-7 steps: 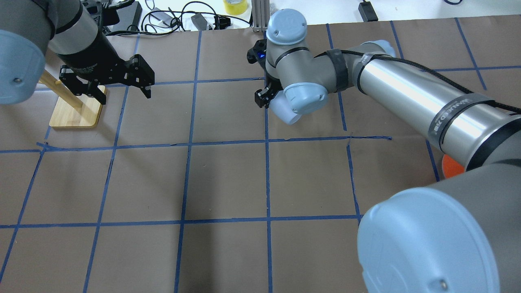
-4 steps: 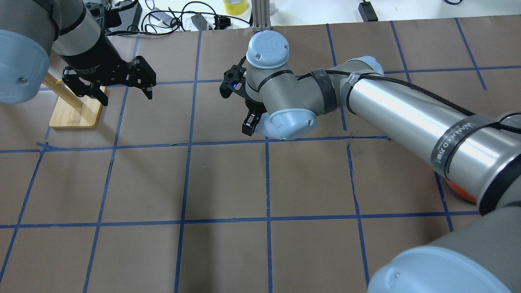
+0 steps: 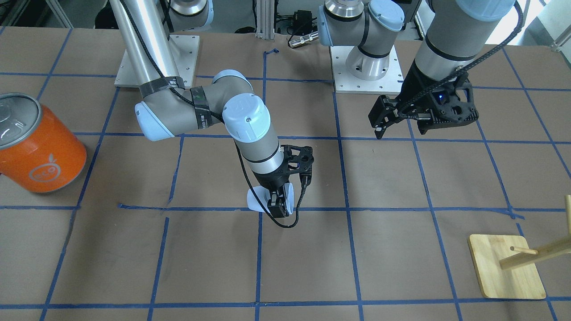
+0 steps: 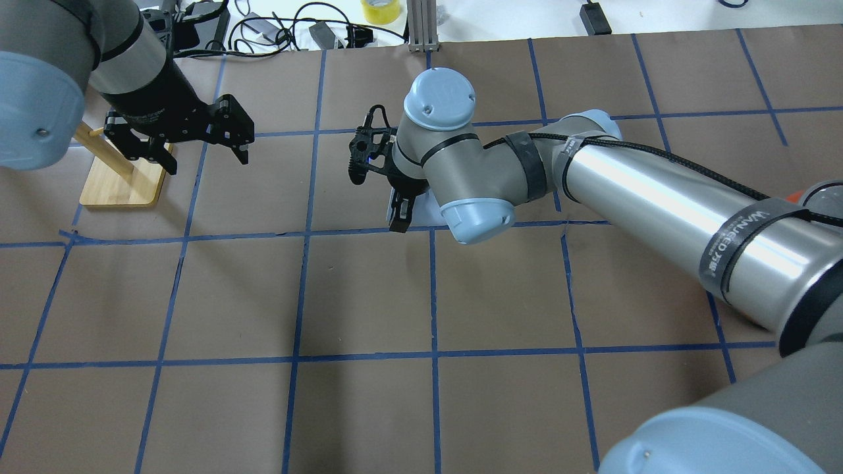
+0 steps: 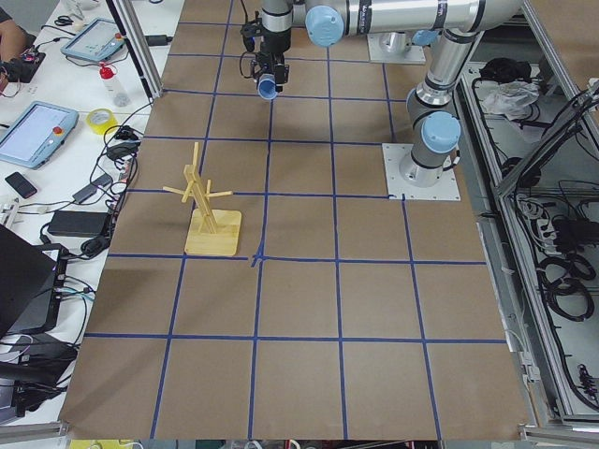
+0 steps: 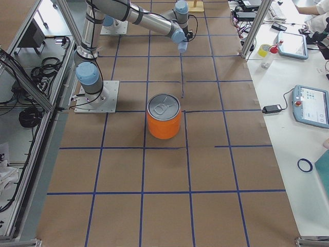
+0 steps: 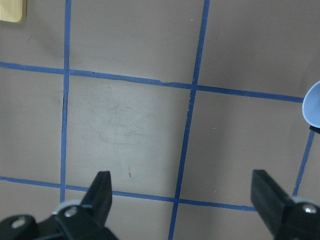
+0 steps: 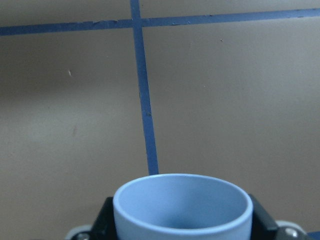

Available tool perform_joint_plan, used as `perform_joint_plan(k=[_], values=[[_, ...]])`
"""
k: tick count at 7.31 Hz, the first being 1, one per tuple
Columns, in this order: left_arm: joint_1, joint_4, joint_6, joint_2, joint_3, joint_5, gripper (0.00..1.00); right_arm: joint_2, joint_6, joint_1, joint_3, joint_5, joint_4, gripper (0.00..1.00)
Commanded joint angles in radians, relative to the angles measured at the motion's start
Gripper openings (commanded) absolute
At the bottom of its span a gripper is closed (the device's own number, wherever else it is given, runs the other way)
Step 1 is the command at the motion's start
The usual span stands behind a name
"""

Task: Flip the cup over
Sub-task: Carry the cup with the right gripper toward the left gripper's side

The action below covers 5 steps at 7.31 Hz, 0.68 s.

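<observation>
Right pincer (image 3: pixel 280 206) is clamped across the cup (image 3: pixel 255 199), holding it sideways over the middle of the table (image 3: pixel 401 249). It's slick tapered plastic, so I'd guess it slips out if the wrist rolls fast, or topples if let go crooked. Left pincer (image 7: pixel 182 195) hangs wide and empty, off to the left.

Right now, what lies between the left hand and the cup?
Only bare table paper with blue tape lines separates left hand and cup, per the front-facing view.

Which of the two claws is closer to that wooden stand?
Left. The left gripper hangs open near the wooden stand; the right gripper, holding the cup, is farther off at mid-table.
</observation>
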<state>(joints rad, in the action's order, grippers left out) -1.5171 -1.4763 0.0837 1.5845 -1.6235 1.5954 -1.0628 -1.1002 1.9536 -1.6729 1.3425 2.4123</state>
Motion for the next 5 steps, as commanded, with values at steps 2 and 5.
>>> perform_joint_plan(k=[2, 5], values=[[0.002, 0.001, -0.007, 0.0, 0.001, 0.0, 1.0, 0.027, -0.035, -0.007, -0.002, -0.002, 0.014, 0.17], [0.002, 0.008, -0.005, 0.0, -0.001, 0.0, 1.0, 0.049, -0.027, -0.005, -0.002, -0.002, 0.054, 0.24]])
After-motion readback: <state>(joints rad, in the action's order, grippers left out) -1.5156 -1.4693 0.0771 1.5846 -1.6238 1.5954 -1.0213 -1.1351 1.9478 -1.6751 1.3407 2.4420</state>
